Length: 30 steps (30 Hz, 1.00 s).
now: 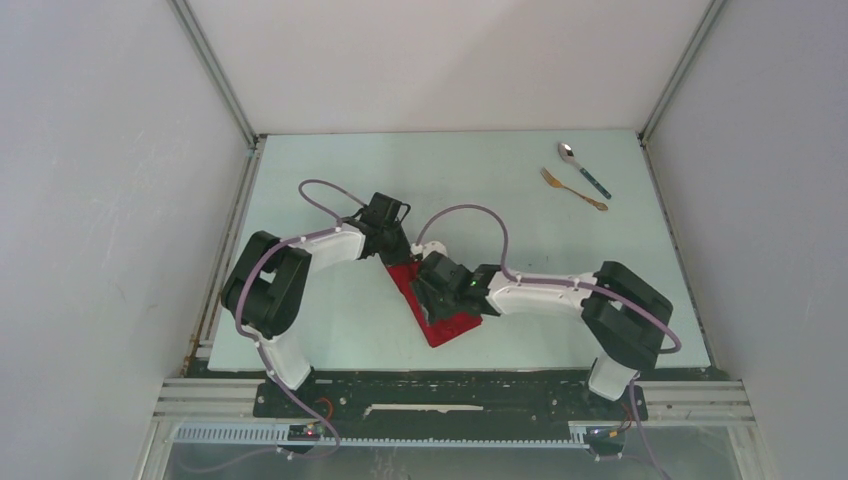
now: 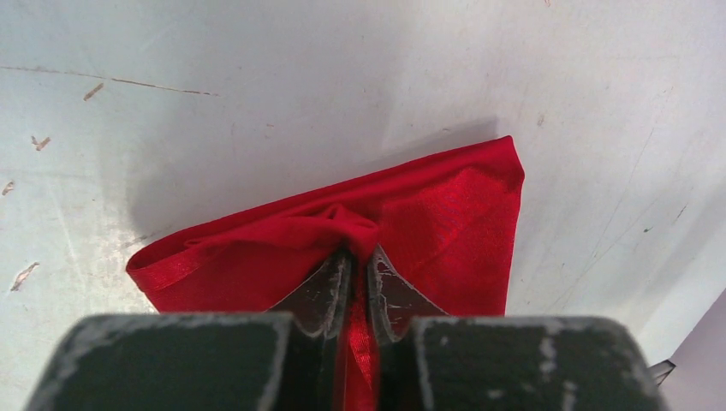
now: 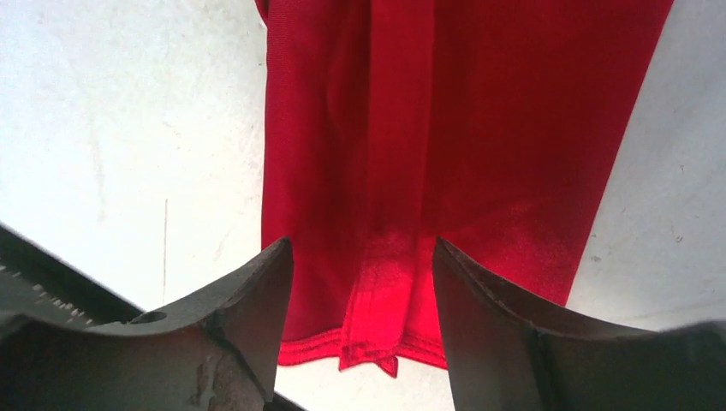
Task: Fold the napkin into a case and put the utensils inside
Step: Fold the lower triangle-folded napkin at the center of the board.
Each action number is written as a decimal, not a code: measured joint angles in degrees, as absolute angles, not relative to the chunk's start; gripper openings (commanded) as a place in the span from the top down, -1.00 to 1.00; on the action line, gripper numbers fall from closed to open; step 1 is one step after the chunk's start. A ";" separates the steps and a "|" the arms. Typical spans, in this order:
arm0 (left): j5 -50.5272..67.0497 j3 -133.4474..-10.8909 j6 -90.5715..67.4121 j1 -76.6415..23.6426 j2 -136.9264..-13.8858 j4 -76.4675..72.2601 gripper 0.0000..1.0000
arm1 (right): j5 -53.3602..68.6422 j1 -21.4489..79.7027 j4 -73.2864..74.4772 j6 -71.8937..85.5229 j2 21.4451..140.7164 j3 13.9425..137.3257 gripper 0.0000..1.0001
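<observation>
The napkin is a bright red cloth with a faint sheen, folded into a narrow layered strip. It lies slantwise on the pale, scuffed table, between the two arms and toward the near edge. There is one napkin and there are two utensils: a spoon with a silver bowl and a dark teal handle, and a slim gold-bronze fork just beside it. Both lie well apart from the cloth, toward the far right corner, and only the overhead camera shows them. The left gripper is nipped tight on a puckered ridge of the napkin at the strip's far end, with red fabric bunched between its worn dark fingers — a pinch hidden from above. The right gripper has its jaws wide apart, straddling the strip and holding nothing. Its wrist view alone shows a stitched hem and an overlapped fold running lengthwise down the middle.
</observation>
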<state>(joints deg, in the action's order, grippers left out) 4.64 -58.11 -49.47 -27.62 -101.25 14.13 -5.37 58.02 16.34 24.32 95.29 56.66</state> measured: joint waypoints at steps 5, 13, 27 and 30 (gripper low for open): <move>4.71 -58.11 -49.43 -27.62 -101.21 14.28 0.37 | -13.08 60.97 19.07 23.27 98.80 59.33 0.10; 6.09 -58.15 -48.25 -27.62 -96.12 16.21 -0.23 | -14.96 58.70 20.21 24.34 98.87 59.18 0.47; 12.91 -54.13 -46.00 -23.53 -85.23 13.69 0.40 | -4.34 50.43 15.94 26.57 95.90 53.17 0.33; 13.82 -52.40 -46.50 -23.33 -87.57 12.71 0.63 | -2.70 49.54 15.18 27.18 95.85 53.15 0.33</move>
<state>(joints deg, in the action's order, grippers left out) 13.82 -52.40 -46.50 -23.33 -87.57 12.71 -2.70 49.54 15.18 27.18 95.85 53.15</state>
